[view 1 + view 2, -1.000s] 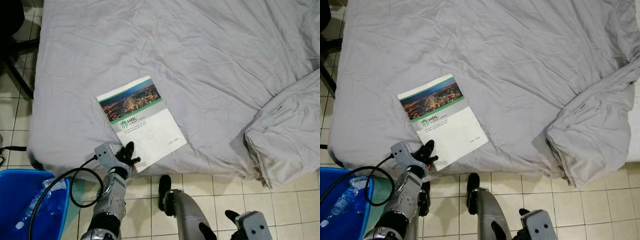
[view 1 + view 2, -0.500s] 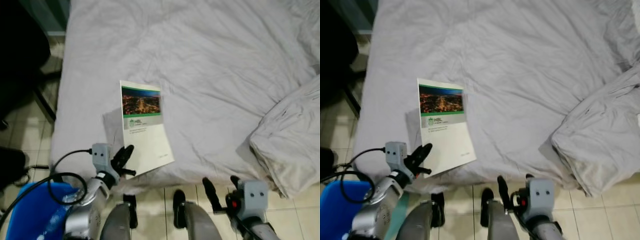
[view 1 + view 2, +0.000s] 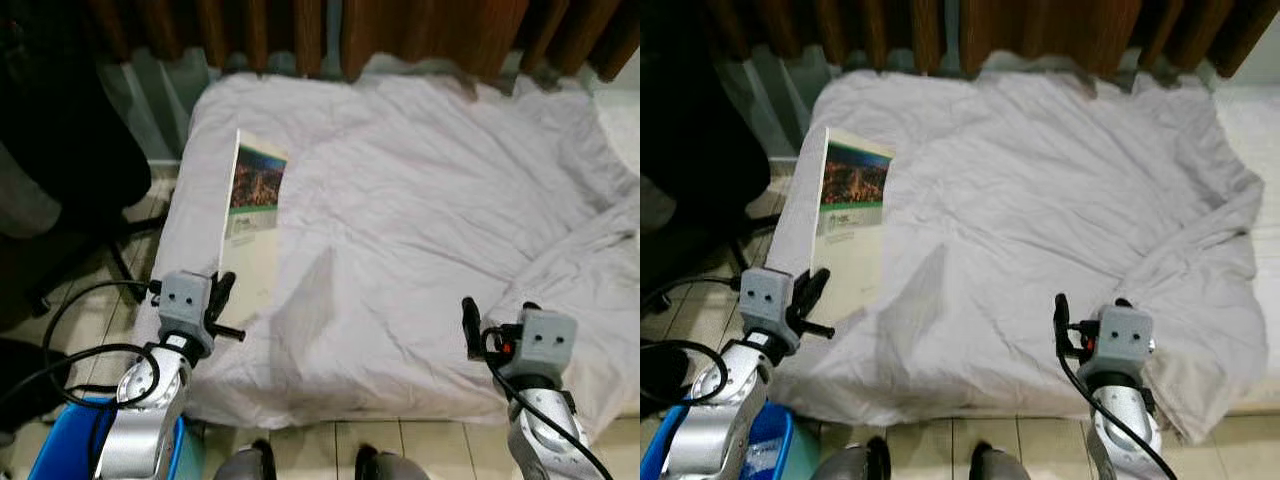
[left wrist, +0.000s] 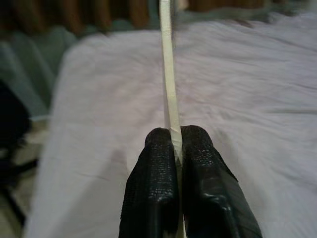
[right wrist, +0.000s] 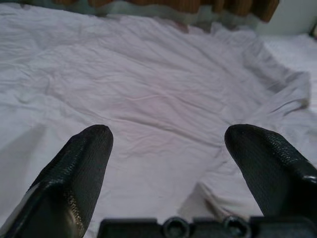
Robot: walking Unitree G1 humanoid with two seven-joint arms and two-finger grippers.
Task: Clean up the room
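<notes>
Gripping the lower edge of a booklet point(image 3: 250, 215), the left gripper point(image 3: 218, 305) sits over the left side of the bed, its two black fingers point(image 4: 158, 168) pressed together with the thin white edge of the booklet squeezed between them, as the left wrist view shows. The booklet stands tilted up on end above the grey bedsheet point(image 3: 420, 210), its cover turned toward the middle of the bed: a night city photo at the top, a green band under it, then white with small print too small to read. A black cable point(image 3: 85, 320) loops from the left wrist down toward a blue bin point(image 3: 60, 460) on the tiled floor point(image 3: 300, 440) at the near left corner of the bed. The right gripper point(image 3: 495, 325) hangs above the near right part of the sheet, holding nothing, its fingers point(image 5: 84, 163) spread wide apart with wrinkled cloth visible between them. The sheet is creased all over and bunched into a thicker fold along the right side. A dark office chair point(image 3: 60, 170) stands on the floor just left of the bed, and brown curtains point(image 3: 400, 30) hang behind the head of the bed.
</notes>
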